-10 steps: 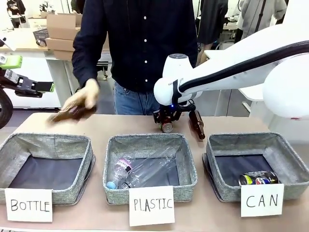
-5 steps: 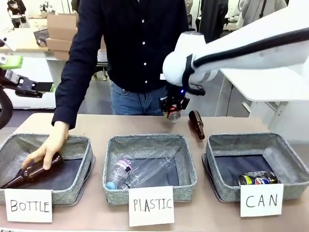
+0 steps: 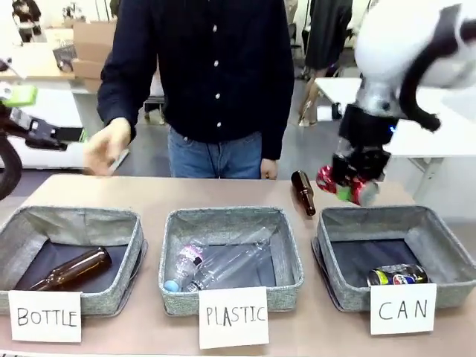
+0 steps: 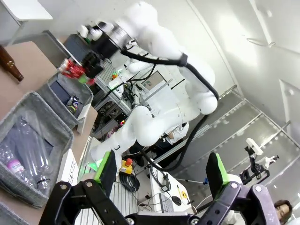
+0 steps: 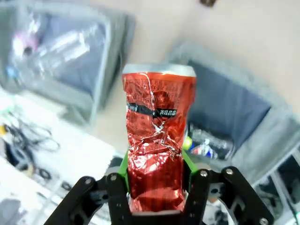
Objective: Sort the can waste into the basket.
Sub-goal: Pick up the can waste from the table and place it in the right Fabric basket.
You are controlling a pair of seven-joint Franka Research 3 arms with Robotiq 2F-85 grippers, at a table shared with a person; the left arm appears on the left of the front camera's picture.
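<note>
Can, front view: red can [image 3: 329,181], crumpled, is clamped crosswise in the right gripper [image 3: 349,190], tilted, above the far rim of the basket [image 3: 446,239] signed "CAN".
Basket, front view: it sits below the gripper and slightly nearer the camera. The dark can [image 3: 398,275] lies inside at the front wall.
Risk, front view: released here, the can would probably hit the far rim and bounce out toward the brown bottle [image 3: 303,192], which lies on the table just beside the gripper.
Left gripper, left wrist view: the left gripper [image 4: 161,171] has its jaws wide apart with nothing between them, well apart from the baskets.
Risk, left wrist view: little, as this arm hangs clear of the right gripper.
Can, right wrist view: the green pads [image 5: 123,165] squeeze it low on its body, and most of it sticks out beyond the fingertips.
Basket, right wrist view: it lies beyond the can and off to one side, with the plastic basket [image 5: 117,42] on the other side.
Risk, right wrist view: the dented metal seats poorly, so the can may slip or swing, or cling to one pad on opening and drop askew between the baskets.
</note>
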